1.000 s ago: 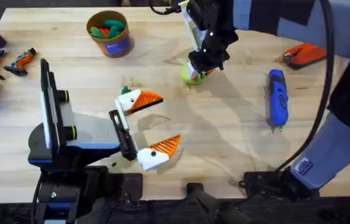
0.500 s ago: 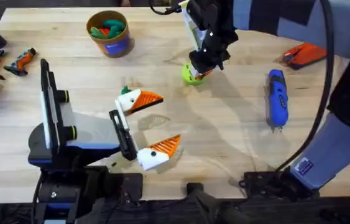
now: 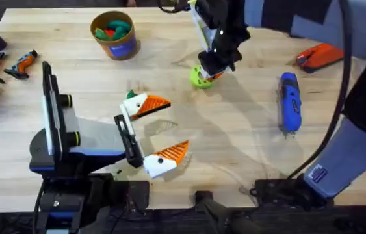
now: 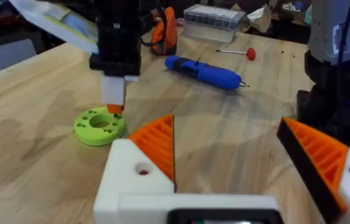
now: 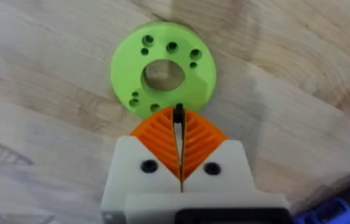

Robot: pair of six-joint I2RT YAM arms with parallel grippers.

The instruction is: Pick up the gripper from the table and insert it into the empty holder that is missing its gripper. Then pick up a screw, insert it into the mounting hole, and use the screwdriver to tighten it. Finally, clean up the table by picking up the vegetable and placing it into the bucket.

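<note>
In the overhead view the right gripper [image 3: 210,70] hangs in the upper middle of the frame, its tips just over the near edge of a lime-green disc [image 3: 200,78] that lies flat on the wooden table [image 3: 248,143]. The right wrist view shows its two orange ribbed pads [image 5: 159,138] pressed together, pinching a thin dark screw [image 5: 178,114] whose end pokes out above the tips, right at the disc's rim; the disc there is round with a large middle hole and small holes in clusters around it. In the left wrist view the same gripper comes straight down at the upper left, a short orange tip nearly touching the disc. The left gripper [image 3: 150,133] sits in the lower middle of the overhead frame with its jaws spread wide and nothing between them: each finger is an orange ribbed wedge with a dark face, seated in a white angular holder [image 3: 156,167]. The blue screwdriver [image 3: 290,103] lies at the right of the frame, well apart from the disc, with an orange-and-black tool [image 3: 318,57] beyond it in the upper right. The bucket [image 3: 114,34], tan with a blue-purple band, stands at the upper left and holds green and red toy pieces; which of them is the vegetable cannot be told.
</note>
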